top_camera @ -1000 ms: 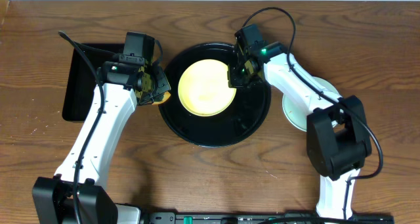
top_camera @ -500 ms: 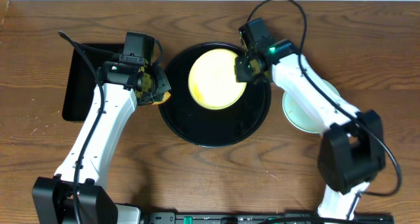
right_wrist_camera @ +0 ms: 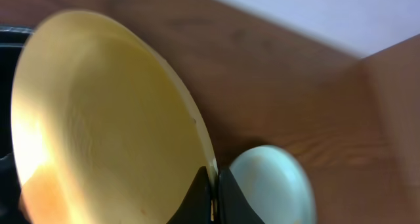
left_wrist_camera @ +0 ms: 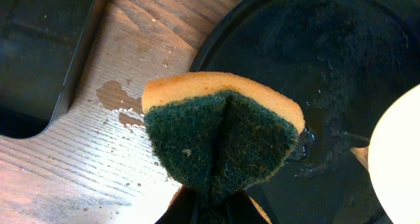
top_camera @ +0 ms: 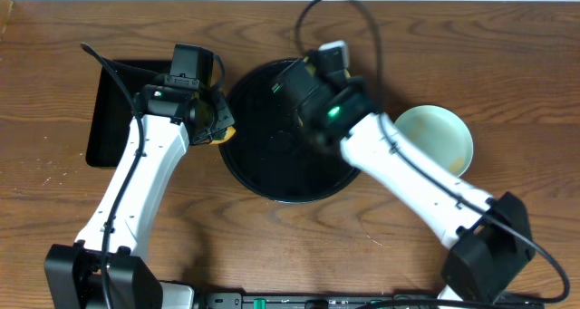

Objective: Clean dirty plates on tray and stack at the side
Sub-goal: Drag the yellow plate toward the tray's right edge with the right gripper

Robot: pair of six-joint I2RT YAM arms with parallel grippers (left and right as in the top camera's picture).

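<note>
Right gripper (right_wrist_camera: 213, 190): clamped narrow on the rim of the yellow plate (right_wrist_camera: 98, 119), with the plate's hollow face turned to the wrist camera.
Left gripper (left_wrist_camera: 210, 209): pinched tight on the sponge (left_wrist_camera: 223, 129), folding it so the green scouring face bulges outward with the orange backing behind it.
Left arm (top_camera: 136, 182): rises from the near-left corner of the surface (top_camera: 227, 246) toward the far edge, its wrist bent right. The sponge sits just at the left rim of the round tray (top_camera: 272, 178).
Right arm (top_camera: 408, 178): runs diagonally from the near-right corner, its blurred wrist over the far half of the round tray.
Round tray: black, mid-surface toward the far edge.
Pale blue plate (top_camera: 435, 144): flat on the surface just right of the round tray, toward the right edge. Whether it is one plate or a stack cannot be told.
Rectangular tray (top_camera: 113, 110): black, toward the far-left corner, beside the left wrist.
Wrist views only: the yellow plate shows here but is hidden under the right arm overhead. The left wrist view also shows wet patches (left_wrist_camera: 115, 96) on the wood and a damp sheen on the tray floor.
</note>
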